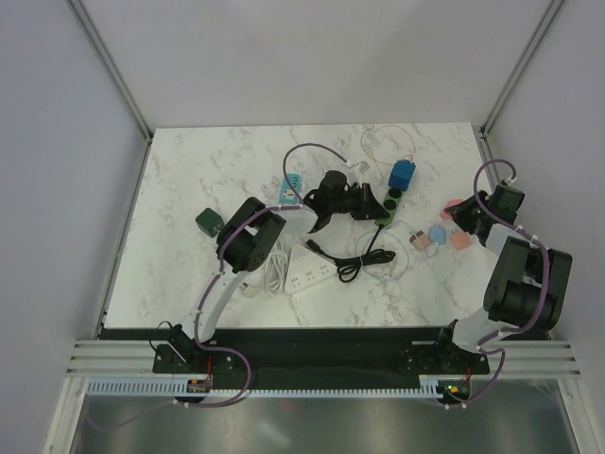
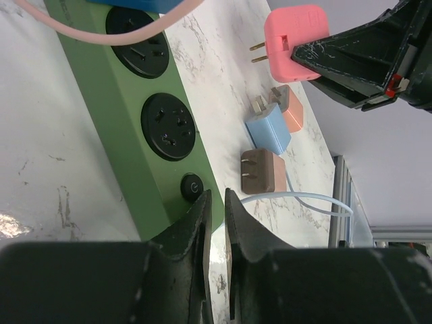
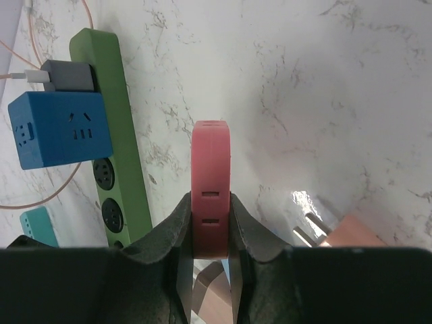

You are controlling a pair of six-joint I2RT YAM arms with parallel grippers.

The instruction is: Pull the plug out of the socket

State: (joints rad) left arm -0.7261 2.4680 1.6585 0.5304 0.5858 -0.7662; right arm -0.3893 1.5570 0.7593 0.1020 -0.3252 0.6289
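The pink plug hangs in the air above the marble, clear of the green socket strip, with its two prongs bare. My right gripper is shut on its sides; from above it sits at the right of the table. My left gripper hovers at the switch end of the green strip. Its jaws stand a narrow slit apart and only marble and a corner of the strip show between them. A blue cube adapter and a grey charger remain plugged into the strip.
Small blue, brown and salmon plugs lie loose on the marble beside the strip. A white power strip, a black cable, a dark green adapter and a teal one lie mid-table.
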